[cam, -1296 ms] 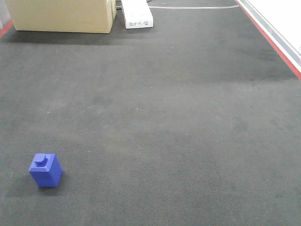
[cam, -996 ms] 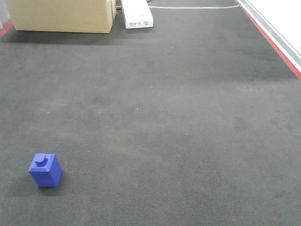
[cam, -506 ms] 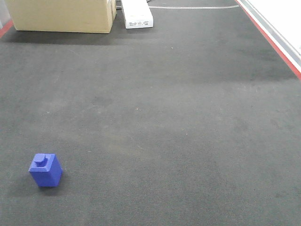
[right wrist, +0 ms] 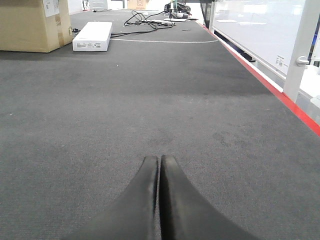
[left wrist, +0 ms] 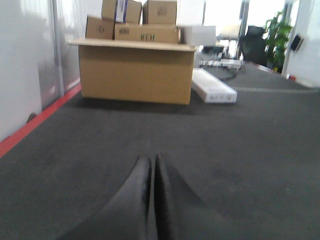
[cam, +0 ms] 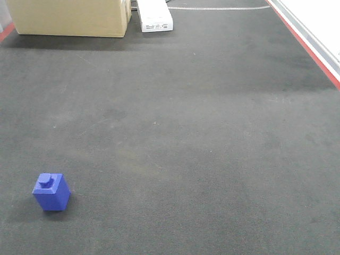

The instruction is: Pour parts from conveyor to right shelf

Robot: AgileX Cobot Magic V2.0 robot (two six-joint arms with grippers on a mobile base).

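A small blue cube part with a square stud on top sits upright on the dark grey conveyor belt at the near left of the front view. It shows in neither wrist view. My left gripper is shut and empty, low over the belt. My right gripper is shut and empty, low over the belt. Neither gripper shows in the front view. The right shelf is out of view.
A large cardboard box and a flat white box stand at the belt's far end; both show in the left wrist view, box and white box. A red edge strip runs along the right side, another along the left.
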